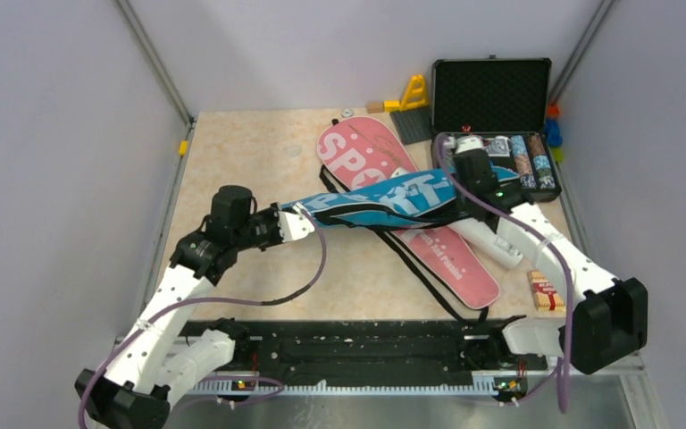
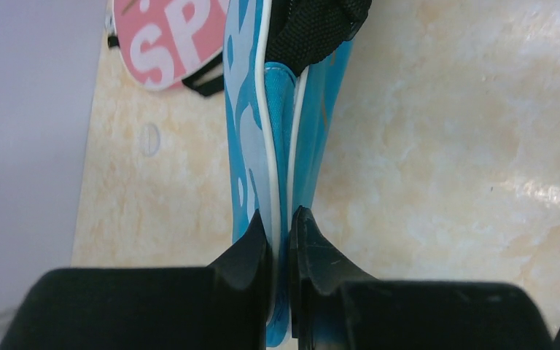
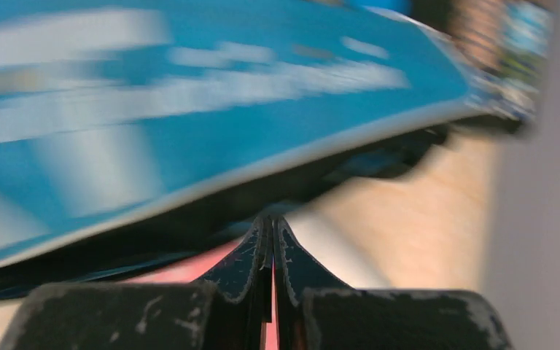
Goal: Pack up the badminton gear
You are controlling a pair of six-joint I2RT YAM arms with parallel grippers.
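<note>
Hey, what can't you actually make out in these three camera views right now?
- Right wrist view: motion blur smears the lettering on the blue cover. Whether the shut right claw pinches anything is unclear.
- Top view: the right claw is hidden by its own wrist and the cover.
- Left wrist view: the left claw clamps the cover's edge, and the cover's inside is hidden.
- Top view: the print on the small box is too small.

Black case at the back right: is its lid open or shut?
Open. The black case has its lid standing upright, dark lining facing the camera, and the chips in its base lie uncovered.
</note>
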